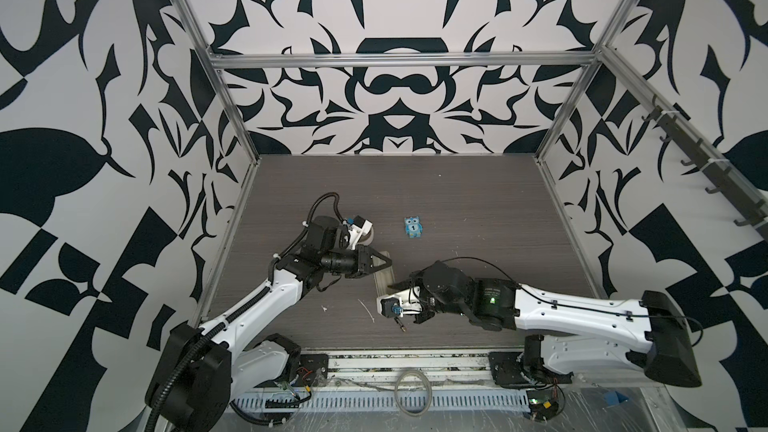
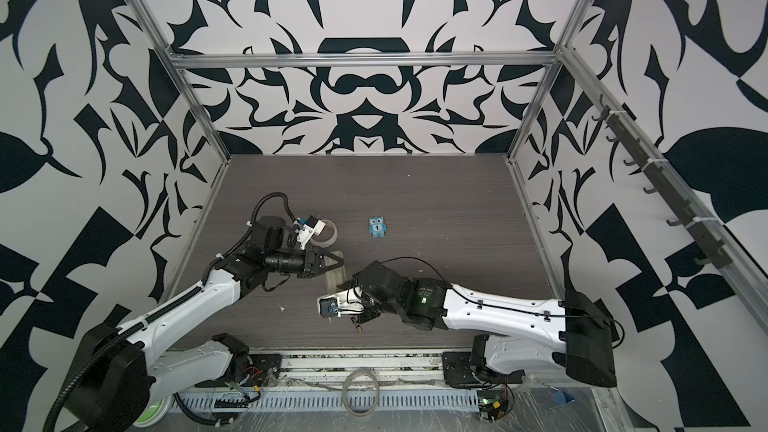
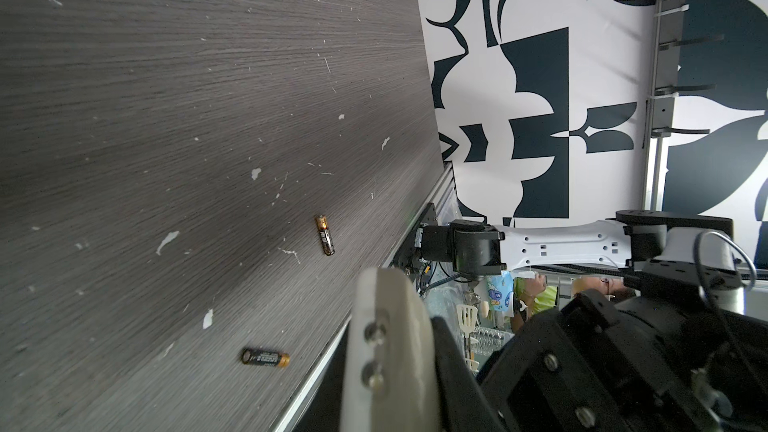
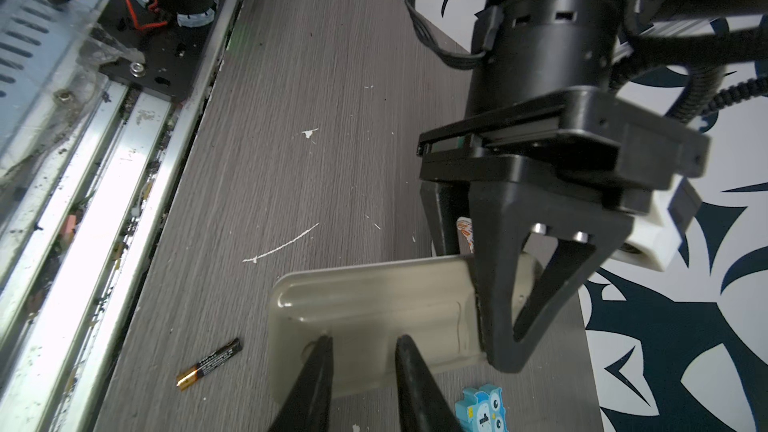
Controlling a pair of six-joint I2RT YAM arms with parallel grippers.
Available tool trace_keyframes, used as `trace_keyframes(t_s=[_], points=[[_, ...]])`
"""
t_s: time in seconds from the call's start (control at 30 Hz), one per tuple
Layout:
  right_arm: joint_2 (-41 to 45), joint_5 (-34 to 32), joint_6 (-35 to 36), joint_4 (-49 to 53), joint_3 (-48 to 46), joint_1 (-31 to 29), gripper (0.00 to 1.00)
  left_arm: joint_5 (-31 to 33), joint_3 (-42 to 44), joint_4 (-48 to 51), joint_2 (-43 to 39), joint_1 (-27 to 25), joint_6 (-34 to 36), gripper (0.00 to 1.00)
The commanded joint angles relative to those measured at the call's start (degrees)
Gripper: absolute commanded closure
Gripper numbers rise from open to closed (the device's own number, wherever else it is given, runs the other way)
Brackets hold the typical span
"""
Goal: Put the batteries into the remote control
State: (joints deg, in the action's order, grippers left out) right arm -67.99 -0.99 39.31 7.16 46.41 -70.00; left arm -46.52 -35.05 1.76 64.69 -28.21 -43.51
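Two robot arms meet over a dark wood-grain table (image 1: 478, 201). The remote control (image 4: 374, 305) lies just below the middle of both top views. It is a pale slab with its smooth back facing up, and no open battery bay shows. The left gripper (image 1: 386, 263) is clamped on the remote's upper end. The right gripper (image 4: 363, 342) hovers at its lower end, jaws apart and holding nothing. The remote looks light, stiff and slick, so its long edges seem the best place to hold it. The batteries look small, hard and likely to roll, so they are best pinched across the barrel. Only the left wrist view shows both batteries, one battery (image 3: 325, 234) and a second battery (image 3: 266, 358), lying loose on the table. A top view catches just one, low in the centre of the frame. Both wrist views show the grip on the remote up close.
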Motion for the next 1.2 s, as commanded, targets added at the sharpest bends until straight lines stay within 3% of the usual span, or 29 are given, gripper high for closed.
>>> trace_keyframes(t_s=[0.0, 0.33, 0.73, 1.17], points=[[-0.36, 0.99, -0.77, 0.11, 1.57, -0.01, 0.69, -1.53, 0.41, -1.32, -0.81, -0.10, -0.17, 1.00], [-1.86, -0.07, -0.58, 0.45, 1.93, 0.02, 0.67, -1.82, 0.55, -1.83, -0.82, -0.09, -0.44, 1.00], [-3.29, -8.24, 1.03, -1.82, 2.18, -0.05, 0.80, -2.33, 0.70, -2.28, -0.52, -0.10, -0.70, 1.00], [-2.58, -13.54, 1.44, -5.01, 1.82, 0.00, 0.83, -2.38, 0.78, -2.33, 0.08, -0.09, -0.73, 1.00]])
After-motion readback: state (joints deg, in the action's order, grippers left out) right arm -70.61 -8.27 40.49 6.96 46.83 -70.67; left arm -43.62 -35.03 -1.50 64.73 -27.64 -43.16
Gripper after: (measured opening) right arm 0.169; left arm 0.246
